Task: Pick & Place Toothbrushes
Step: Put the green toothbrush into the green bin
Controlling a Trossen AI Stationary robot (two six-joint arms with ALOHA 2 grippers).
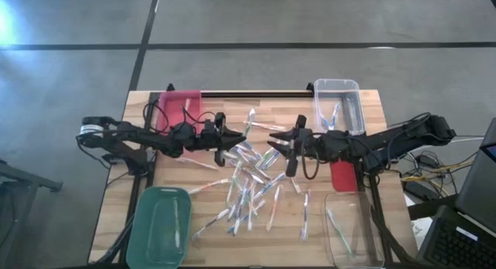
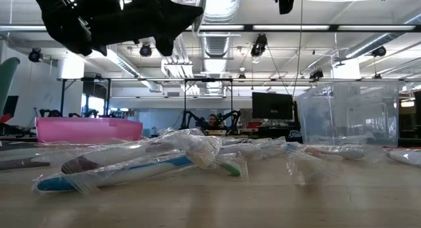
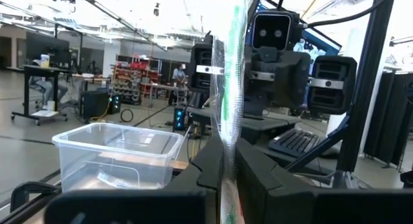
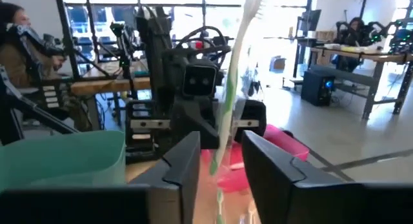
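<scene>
1. Most of the work is left, by the look of it. The toothbrushes (image 1: 249,187) lie in a loose heap on the middle of the table (image 1: 124,199), well over a dozen of them in clear wrappers.
2. A few are already sorted: one or two lie in the green bin (image 1: 161,226), a couple in the clear bin (image 1: 338,103) at the far right, and one in the near clear bin (image 1: 353,232). The pink bin (image 1: 180,106) shows perhaps one.
3. The left gripper (image 1: 229,135) hangs above the heap, closed on a green-accented toothbrush (image 3: 229,101) that stands upright between its fingers.
4. The right gripper (image 1: 276,139) faces it closely. A green toothbrush (image 4: 227,108) stands between its parted fingers; I cannot tell if they touch it.
5. Room is tight between the two grippers, which nearly meet over the table's middle.
6. The bins sit at the table's corners, close to its edges, with open wood between them and the heap.
</scene>
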